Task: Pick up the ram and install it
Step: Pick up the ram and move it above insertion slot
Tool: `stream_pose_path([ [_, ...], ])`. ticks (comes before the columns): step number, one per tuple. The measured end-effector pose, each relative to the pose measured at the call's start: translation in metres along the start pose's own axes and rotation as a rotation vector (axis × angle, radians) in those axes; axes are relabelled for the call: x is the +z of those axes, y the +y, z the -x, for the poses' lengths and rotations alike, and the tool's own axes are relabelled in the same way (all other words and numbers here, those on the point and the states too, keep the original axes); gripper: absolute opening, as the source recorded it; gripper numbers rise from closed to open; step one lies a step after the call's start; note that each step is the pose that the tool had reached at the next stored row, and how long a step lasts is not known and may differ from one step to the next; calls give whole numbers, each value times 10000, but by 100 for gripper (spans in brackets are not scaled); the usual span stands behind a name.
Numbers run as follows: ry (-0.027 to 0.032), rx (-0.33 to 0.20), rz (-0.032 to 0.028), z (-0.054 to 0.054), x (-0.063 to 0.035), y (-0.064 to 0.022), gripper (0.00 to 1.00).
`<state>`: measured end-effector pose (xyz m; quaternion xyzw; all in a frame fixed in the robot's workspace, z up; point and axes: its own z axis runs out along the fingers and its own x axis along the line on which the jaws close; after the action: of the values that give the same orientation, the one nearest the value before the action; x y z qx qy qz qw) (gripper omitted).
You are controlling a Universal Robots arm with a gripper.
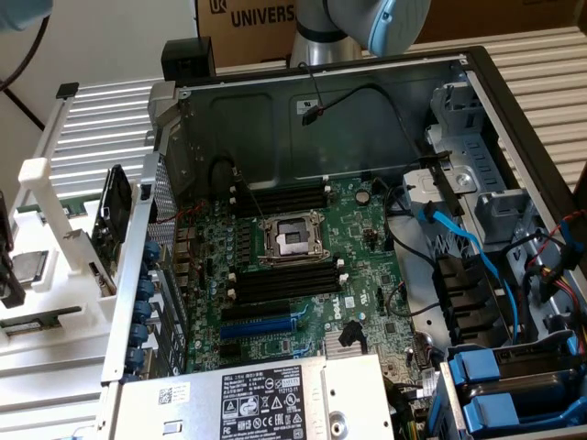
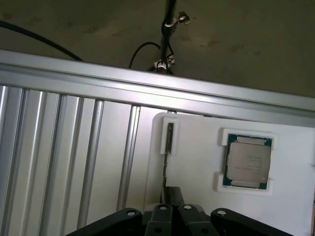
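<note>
In the exterior view, a white holder is sitting at the exterior view's left on a ribbed metal table, and a silver processor chip is lying on it. Toward the middle, an open computer case is lying on the table with its green motherboard facing up. The robot arm is reaching in above the back wall of the case. At the exterior view's right, blue cables are curling through the case.

In the wrist view, the ram is standing on edge in the holder. Its far end is sitting in a small white bracket and its near end is running beneath the fingertips of the gripper. The jaws are closed above the ram. The chip is resting near the ram in its own square pocket.
</note>
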<state>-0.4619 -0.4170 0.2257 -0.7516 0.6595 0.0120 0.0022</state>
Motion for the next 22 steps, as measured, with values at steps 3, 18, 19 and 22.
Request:
stream_pose_path([
  [3, -1, 0, -1, 0, 1, 0, 11],
  [18, -1, 0, -2, -3, 2, 0, 24],
  [19, -1, 0, -2, -3, 3, 0, 24],
  [22, -1, 0, -2, -5, 4, 0, 24],
])
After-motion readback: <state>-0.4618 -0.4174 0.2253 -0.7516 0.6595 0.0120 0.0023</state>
